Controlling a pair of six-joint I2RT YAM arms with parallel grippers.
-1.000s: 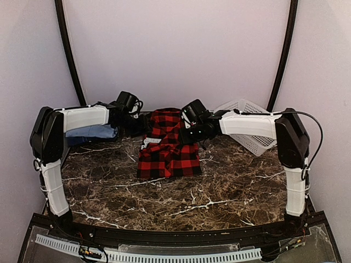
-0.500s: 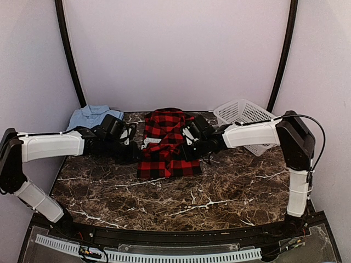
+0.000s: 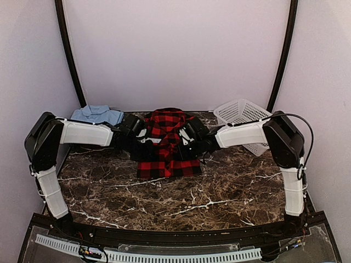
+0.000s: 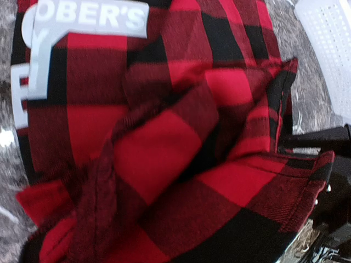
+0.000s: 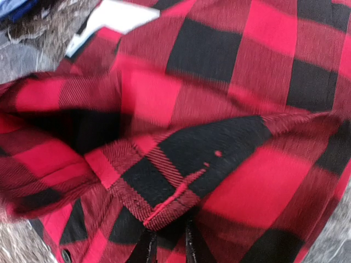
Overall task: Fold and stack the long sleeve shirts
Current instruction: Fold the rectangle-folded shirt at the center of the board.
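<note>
The red-and-black flannel shirt [image 3: 167,143] lies partly folded at the middle back of the marble table [image 3: 219,186]. My left gripper [image 3: 140,147] is at its left edge. In the left wrist view, raised flannel [image 4: 164,164] bunches up to the jaws and hides the fingers. My right gripper [image 3: 185,147] is at the shirt's right side. In the right wrist view this gripper [image 5: 168,244] is part open at a fold of flannel [image 5: 181,164]. A light blue shirt [image 3: 98,114] lies at the back left. A strip of blue cloth [image 5: 11,6] shows at the right wrist view's top left corner.
A white mesh basket [image 3: 244,116] leans at the back right, and its rim [image 4: 329,49] also shows in the left wrist view. A white printed label [image 4: 88,19] is on the flannel. Walls close the table in on three sides.
Both arms came down and inward onto the flannel shirt. The left arm moved off the far part of the blue shirts, uncovering it. Flannel now stands raised at both grippers.
</note>
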